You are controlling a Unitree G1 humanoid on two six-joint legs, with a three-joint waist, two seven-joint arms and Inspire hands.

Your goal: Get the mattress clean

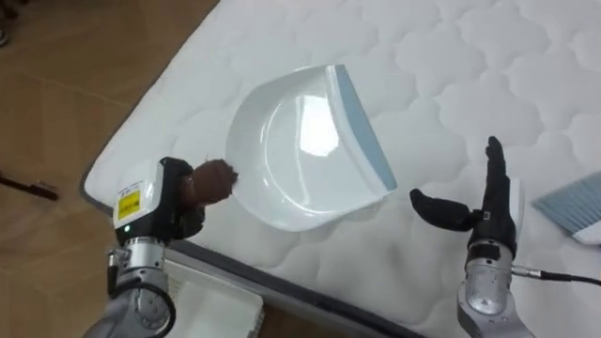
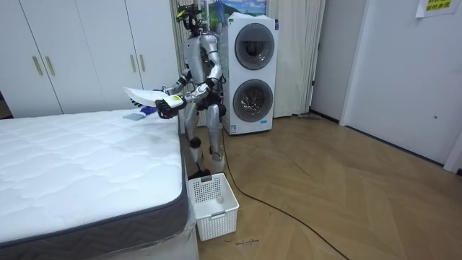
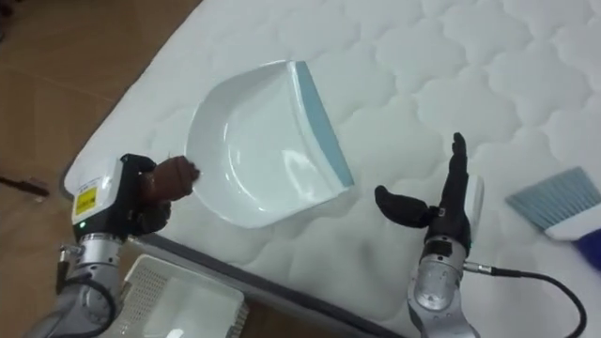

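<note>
A white dustpan (image 1: 300, 150) with a pale blue lip is held above the white quilted mattress (image 1: 451, 56) near its edge. My left hand (image 1: 174, 197) is shut on the dustpan's brown handle (image 1: 211, 180) at the lower left. The pan looks empty inside. My right hand (image 1: 484, 211) hovers open over the mattress to the pan's right, fingers straight and thumb spread. A brush with pale blue bristles (image 1: 575, 207) lies on the mattress at the right edge. In the room view I stand at the bed's side, holding the dustpan (image 2: 141, 95) over the mattress (image 2: 72, 159).
A white plastic basket (image 2: 213, 204) stands on the wooden floor by my feet at the bed's edge, its rim (image 1: 211, 299) below my left arm. Two stacked washing machines (image 2: 249, 76) are behind me. White wardrobes (image 2: 79, 50) line the wall.
</note>
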